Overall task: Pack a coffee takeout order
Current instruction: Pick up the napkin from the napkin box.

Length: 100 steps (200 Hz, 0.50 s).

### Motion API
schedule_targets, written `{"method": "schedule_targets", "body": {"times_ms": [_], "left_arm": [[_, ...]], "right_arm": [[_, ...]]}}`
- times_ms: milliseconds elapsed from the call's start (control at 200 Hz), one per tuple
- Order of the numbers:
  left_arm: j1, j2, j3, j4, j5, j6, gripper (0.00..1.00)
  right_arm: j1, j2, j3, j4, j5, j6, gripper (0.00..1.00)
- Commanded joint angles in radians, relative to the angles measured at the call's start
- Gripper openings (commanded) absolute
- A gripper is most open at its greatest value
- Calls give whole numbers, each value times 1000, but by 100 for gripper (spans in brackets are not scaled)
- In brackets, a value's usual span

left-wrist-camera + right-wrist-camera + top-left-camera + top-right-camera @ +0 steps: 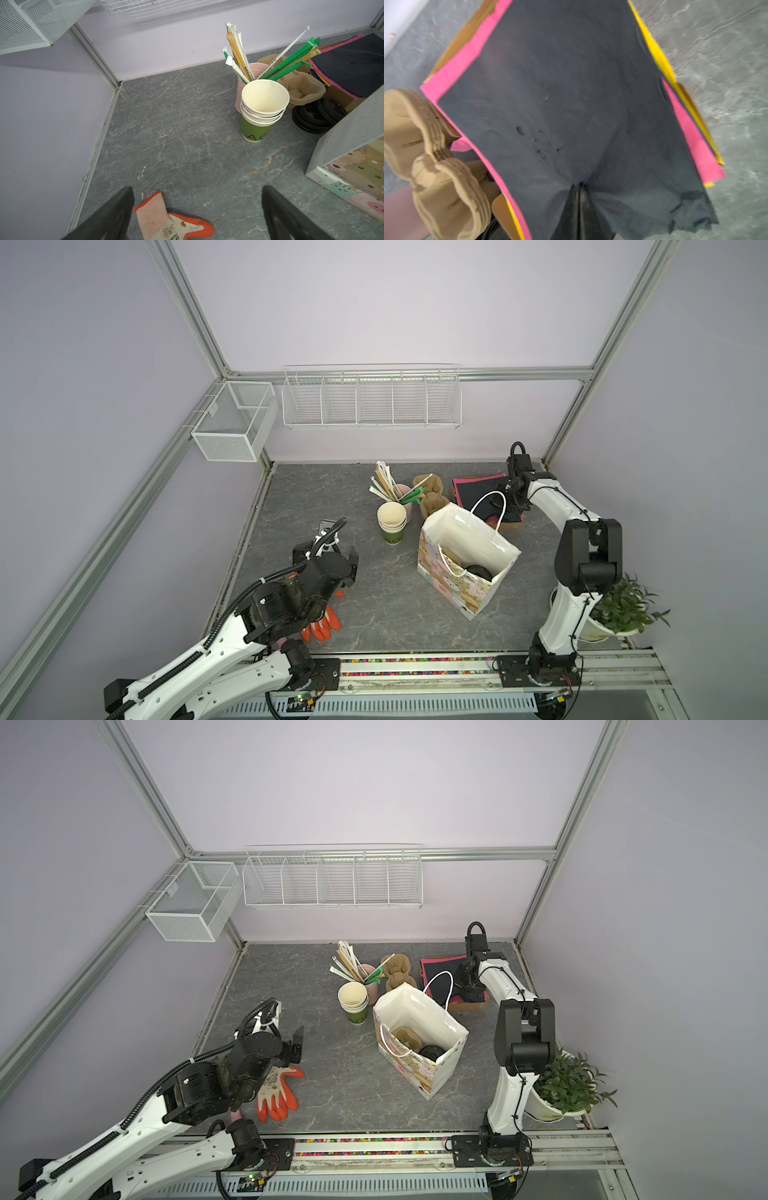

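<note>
My right gripper point(579, 185) is shut, pinching the thin black paper sheet point(560, 104), which puckers around the fingertips. The sheet tops a pile of pink and yellow sheets at the back right point(478, 493). A white cartoon-printed paper bag point(465, 539) stands open mid-table. In it sit a brown pulp carrier point(405, 1038) and a round black cup top point(432, 1052). More brown carriers point(432, 493) are stacked beside the sheets. My left gripper point(196, 207) hangs open and holds nothing, over the left of the table point(284, 1025).
An orange and white glove point(278, 1090) lies under the left arm. Stacked cream cups on a green one point(392, 520) and a pink cup of wrapped straws point(401, 491) stand left of the bag. Black lids point(318, 116) lie behind it. A potted plant point(623, 605) is front right.
</note>
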Motion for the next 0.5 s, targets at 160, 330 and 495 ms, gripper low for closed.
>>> {"method": "schedule_targets", "body": {"times_ms": [160, 330, 495], "left_arm": [[5, -2, -14, 0, 9, 5, 96], [6, -2, -14, 2, 13, 7, 97], [6, -3, -13, 3, 16, 7, 97]], "right_arm": [[-20, -115, -25, 33, -39, 44, 7], [-23, -172, -26, 37, -63, 46, 7], [-28, -279, -40, 61, -70, 64, 7]]}}
